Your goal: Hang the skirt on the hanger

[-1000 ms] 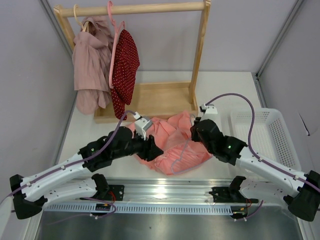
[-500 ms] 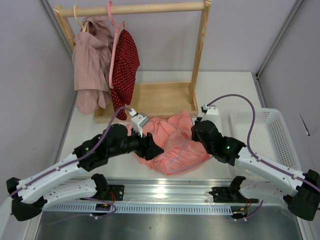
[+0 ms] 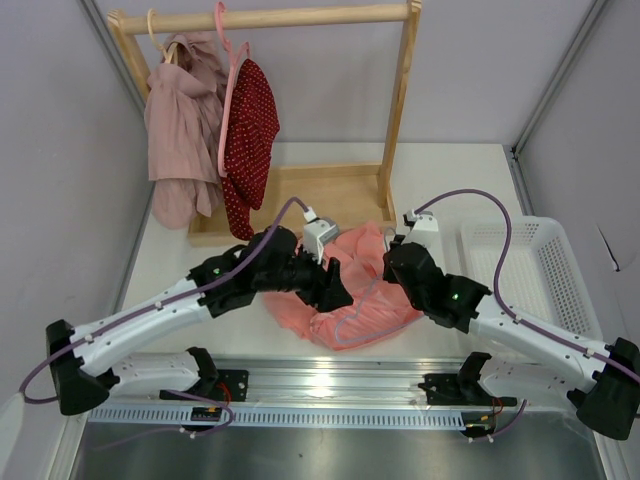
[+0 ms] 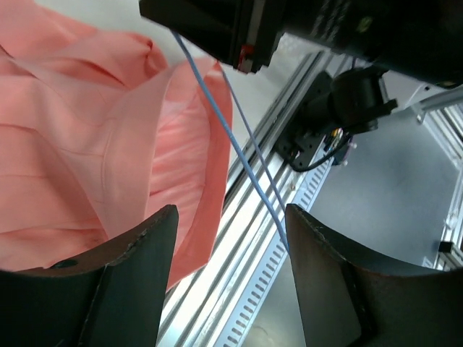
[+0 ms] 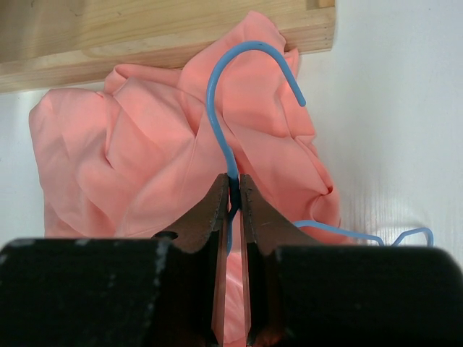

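The thin light-blue wire hanger [image 5: 210, 97] could swivel, I'd say, because the right gripper [image 5: 231, 181] pinches only its neck, just under the hook. The left gripper [image 4: 230, 217] is spread wide and empty and might catch wire instead of cloth. The soft salmon-pink skirt [image 4: 72, 166] lies crumpled just beyond both sets of jaws. Both arms reach in low with bent elbows.

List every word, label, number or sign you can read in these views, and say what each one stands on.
No text can be read in any of the three views.
The skirt is plain fabric with no tag showing.
The hanger is bare blue wire.
The dotted garment shows only a dot pattern.
Any markings on the small fittings along the front rail are too small to read.
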You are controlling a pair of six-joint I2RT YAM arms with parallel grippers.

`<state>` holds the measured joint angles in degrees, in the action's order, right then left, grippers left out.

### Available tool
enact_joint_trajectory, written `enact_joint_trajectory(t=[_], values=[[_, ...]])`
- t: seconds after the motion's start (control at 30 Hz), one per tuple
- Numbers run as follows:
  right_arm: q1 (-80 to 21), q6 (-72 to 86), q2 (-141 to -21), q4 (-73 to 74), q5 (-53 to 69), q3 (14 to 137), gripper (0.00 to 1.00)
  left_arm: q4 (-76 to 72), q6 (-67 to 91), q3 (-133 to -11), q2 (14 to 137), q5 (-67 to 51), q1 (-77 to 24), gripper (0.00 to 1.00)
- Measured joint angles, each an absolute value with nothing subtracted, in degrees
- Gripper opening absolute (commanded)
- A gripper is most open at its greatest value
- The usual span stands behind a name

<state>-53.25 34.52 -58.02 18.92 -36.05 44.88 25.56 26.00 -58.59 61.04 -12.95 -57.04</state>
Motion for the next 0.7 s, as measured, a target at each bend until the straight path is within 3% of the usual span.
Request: enact_joint_trajectory(t=[0.5, 0.57, 0.6, 0.7], values=[[-53.47, 34.50, -58.02, 18.92, -36.51, 44.86, 0.00, 23.66, 24.80, -58.61, 71.46, -17.19, -59.20, 0.60], [-53.49, 34.50, -58.02, 18.92, -36.53, 44.86, 0.00, 22.46, 24.84, -58.61, 72.47, -17.32, -59.27, 0.47], [-53.52, 34.50, -58.02, 18.92, -36.60, 44.86, 0.00, 21.74, 24.64, -58.61, 72.86, -17.43, -59.29, 0.30], [-53.52, 34.46, -57.80, 19.03, -36.82, 44.84, 0.00, 20.05, 24.01, -58.61, 73.93, -18.15, -59.37, 0.05]])
